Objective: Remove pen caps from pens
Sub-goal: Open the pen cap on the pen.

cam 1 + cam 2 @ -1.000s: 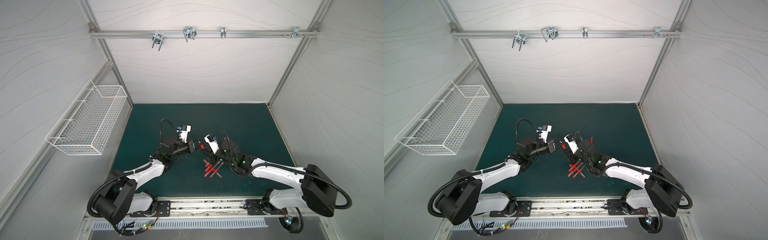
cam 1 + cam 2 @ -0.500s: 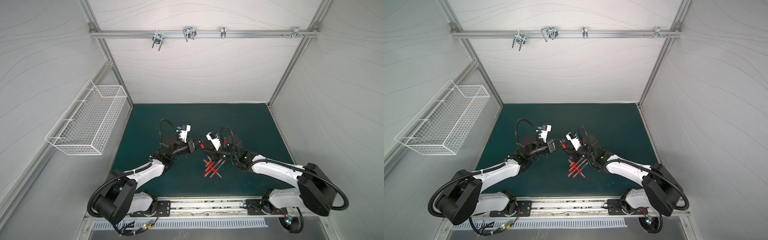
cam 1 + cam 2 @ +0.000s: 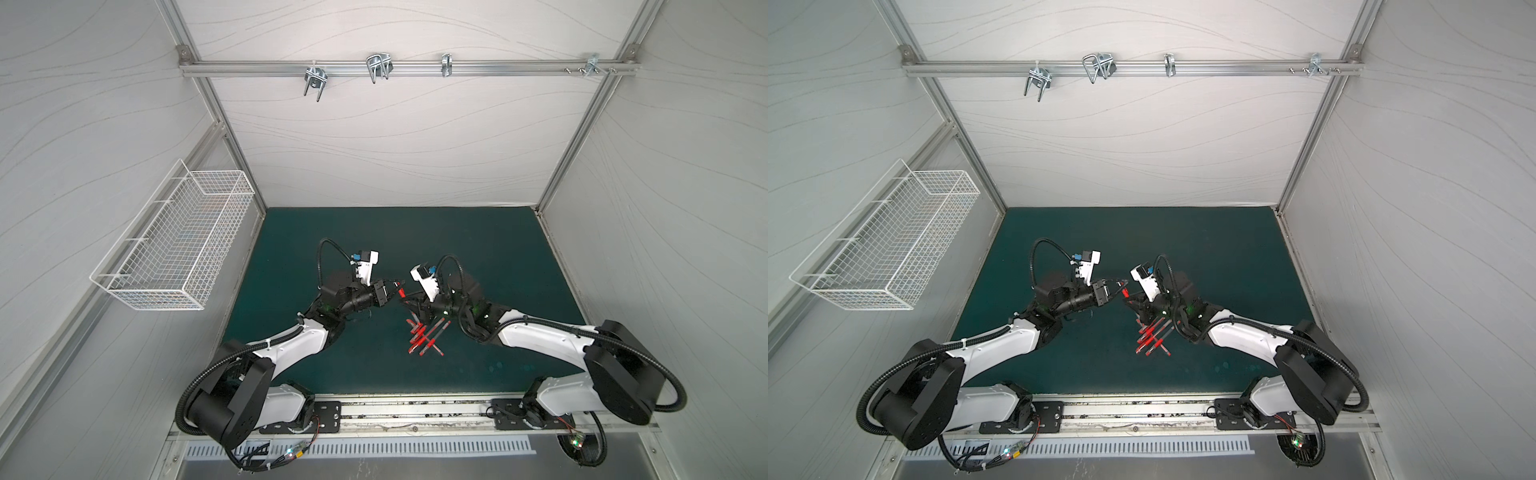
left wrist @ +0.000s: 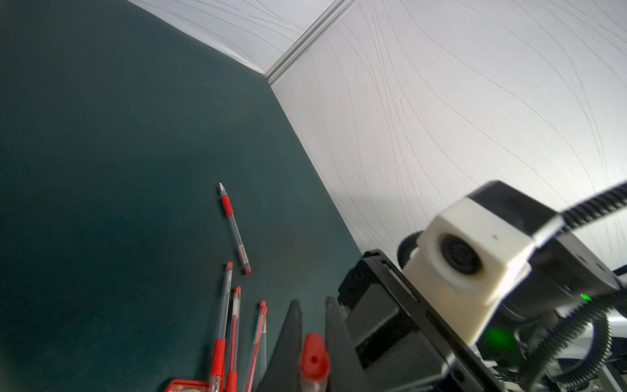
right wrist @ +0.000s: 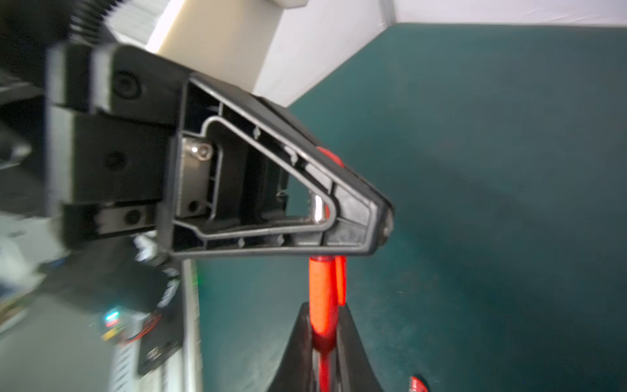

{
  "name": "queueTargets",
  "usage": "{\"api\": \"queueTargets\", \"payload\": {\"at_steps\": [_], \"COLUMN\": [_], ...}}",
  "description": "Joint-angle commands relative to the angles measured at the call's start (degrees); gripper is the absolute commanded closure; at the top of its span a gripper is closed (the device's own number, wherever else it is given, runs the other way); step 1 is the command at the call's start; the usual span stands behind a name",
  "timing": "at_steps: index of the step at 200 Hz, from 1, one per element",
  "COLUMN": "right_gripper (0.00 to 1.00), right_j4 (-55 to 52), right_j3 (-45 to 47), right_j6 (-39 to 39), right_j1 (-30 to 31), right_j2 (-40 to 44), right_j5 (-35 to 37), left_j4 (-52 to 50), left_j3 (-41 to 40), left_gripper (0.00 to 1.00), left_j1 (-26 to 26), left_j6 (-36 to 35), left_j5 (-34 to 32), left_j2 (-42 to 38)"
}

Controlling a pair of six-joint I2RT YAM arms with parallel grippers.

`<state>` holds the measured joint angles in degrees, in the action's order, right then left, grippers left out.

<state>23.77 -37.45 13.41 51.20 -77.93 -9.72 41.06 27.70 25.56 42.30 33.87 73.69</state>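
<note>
Above the middle of the green tabletop (image 3: 332, 237), in both top views, we see the left tool (image 3: 394, 287) and the right tool (image 3: 409, 297) meeting tip to tip, with a spot of red, the held pen (image 3: 401, 291), between them; both arms reach in from the front rail (image 3: 415, 411). In the right wrist view the right tool (image 5: 324, 307) has its fingers (image 5: 298, 339) pressed in on a smooth red cap (image 5: 320, 288) with a clip along one side; we read that tool as closed on the cap. The cap runs up behind a finger of the left tool (image 5: 380, 220), which is seen side-on and lies across it; a bit of red shows past that finger too. In the left wrist view the left tool (image 4: 312, 302) is closed on the held pen (image 4: 314, 356); its rounded red end sits between the two dark fingers (image 4: 288, 339). Whether the cap is seated on the pen or free of it we cannot tell; the finger hides the join. The other pens (image 3: 424, 338) lie in a loose crossed pile on the tabletop, nearer the front rail than the tools and just beside the right forearm (image 3: 536, 336); the left wrist view shows several of them side by side (image 4: 225, 322), and one bare pen (image 4: 234, 227) with a silver tip lying a little apart from them.
</note>
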Motion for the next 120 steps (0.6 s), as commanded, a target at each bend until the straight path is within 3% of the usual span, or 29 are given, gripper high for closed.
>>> {"api": "queueTargets", "payload": {"at_steps": [1, 22, 39, 63, 93, 120], "right_gripper": [1.00, 1.00, 1.00, 1.00, 1.00, 1.00], "right_j4": [-8.5, -9.1, -8.8, -8.2, -3.8, -1.0], "right_j3": [1.1, -0.4, -0.5, 0.6, 0.9, 0.6], "right_j6": [-4.1, -6.1, -6.0, -3.2, 1.5, 3.8], "right_j1": [5.9, 10.7, 10.9, 5.3, -5.2, -8.9], "right_j2": [1.5, -0.1, 0.0, 1.3, -1.9, -5.5], "right_j5": [26.4, 36.3, 33.2, 15.9, -13.4, -23.9], "left_j4": [4.7, 5.2, 5.3, 5.1, 5.1, 5.5], "left_j3": [0.4, 0.3, 0.3, 0.1, 0.1, -0.4], "left_gripper": [1.00, 1.00, 1.00, 1.00, 1.00, 1.00], "left_j1": [-3.0, -3.2, -3.3, -3.5, -4.2, -5.4], "left_j6": [0.2, 0.6, 0.8, 0.9, 1.2, 1.8], "left_j5": [-5.7, -5.4, -5.3, -5.2, -5.1, -4.9], "left_j2": [-0.8, -0.7, -0.9, -1.5, -1.9, -2.5]}}
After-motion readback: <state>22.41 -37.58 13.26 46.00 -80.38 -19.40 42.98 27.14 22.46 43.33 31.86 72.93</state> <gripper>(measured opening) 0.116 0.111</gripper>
